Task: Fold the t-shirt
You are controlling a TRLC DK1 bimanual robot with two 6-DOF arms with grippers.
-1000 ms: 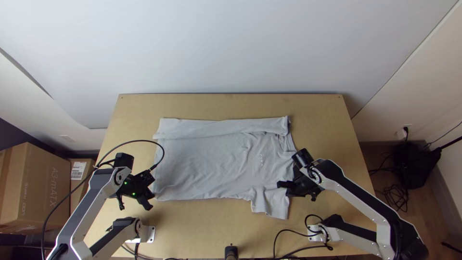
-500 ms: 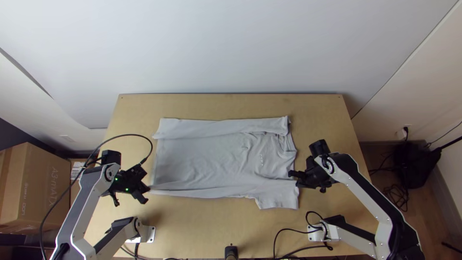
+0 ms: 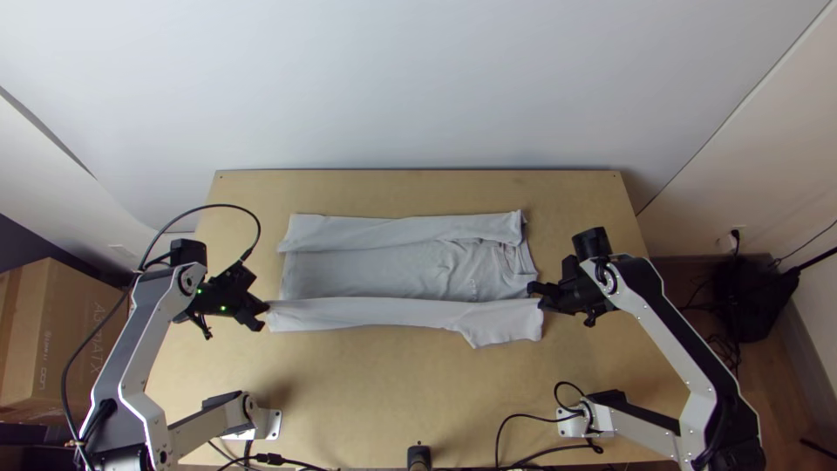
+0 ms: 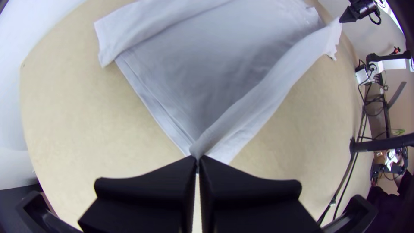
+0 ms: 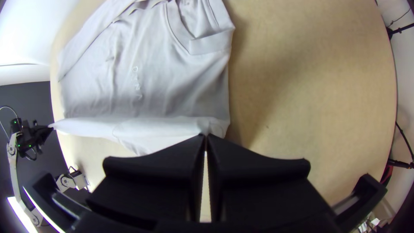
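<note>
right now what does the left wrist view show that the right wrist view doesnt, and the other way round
Left wrist view: the stitching along the t-shirt's hem.

Right wrist view: the chest lettering.

Shared: the t-shirt with its far side folded in, its near side pinched by the left pincer and right pincer, and the wooden table.

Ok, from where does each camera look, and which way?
Top view: high over the light wooden table's near edge, facing steeply down on the grey t-shirt; both silver and black arms show.
Left wrist view: left wrist, facing the hem; flat black fingers show.
Right wrist view: right wrist, facing the collar; black fingers show.
Both wrist views share the t-shirt.
</note>
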